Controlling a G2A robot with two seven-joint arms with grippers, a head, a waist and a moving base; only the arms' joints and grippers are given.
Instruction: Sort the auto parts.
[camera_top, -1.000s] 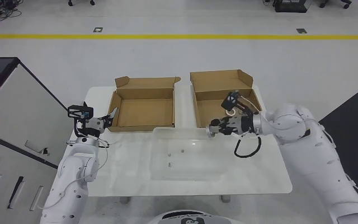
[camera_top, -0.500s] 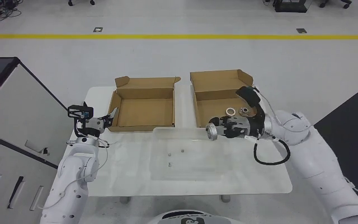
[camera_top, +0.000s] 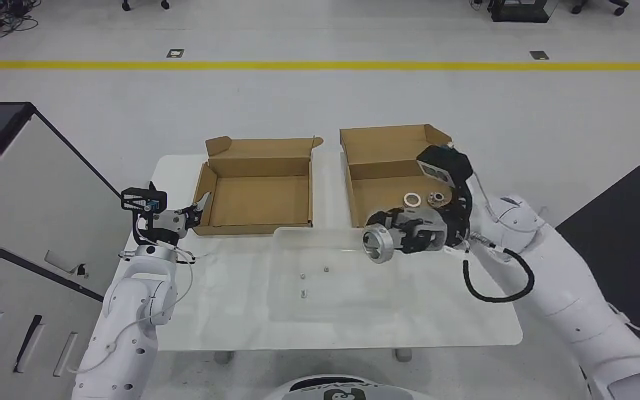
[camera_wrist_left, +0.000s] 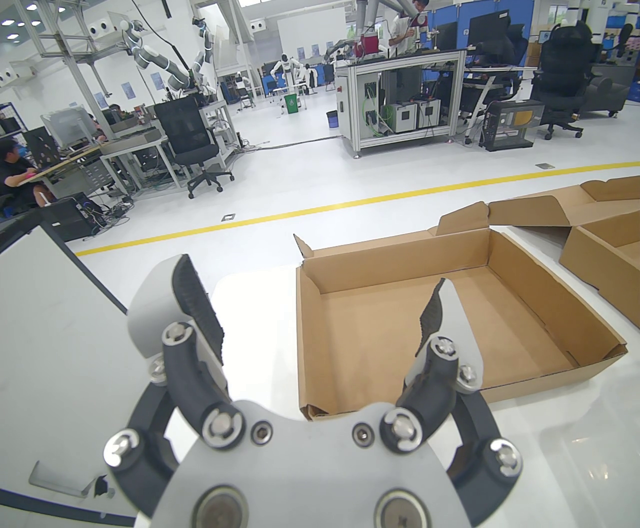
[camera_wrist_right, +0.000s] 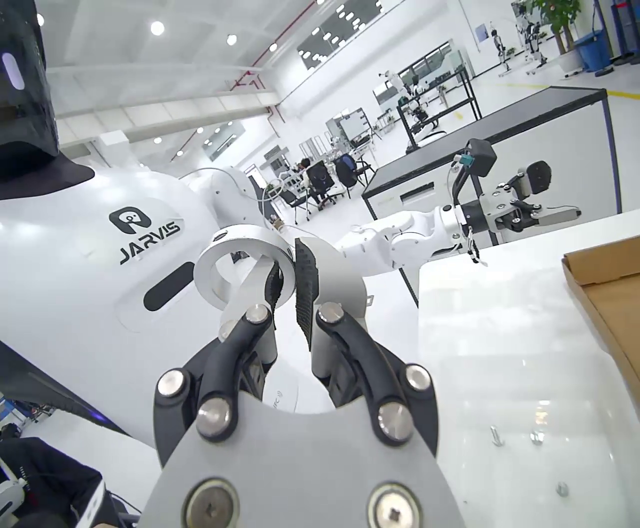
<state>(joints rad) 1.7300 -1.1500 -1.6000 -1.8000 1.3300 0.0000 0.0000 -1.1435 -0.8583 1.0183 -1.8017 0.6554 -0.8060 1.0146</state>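
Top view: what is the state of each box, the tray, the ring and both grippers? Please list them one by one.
Left box, open, empty.
Right box, open, two parts inside.
Tray, holds three small pieces.
Ring, gripped, held off the table.
Left gripper, jaws open, empty.
Right gripper, jaws shut on the ring.
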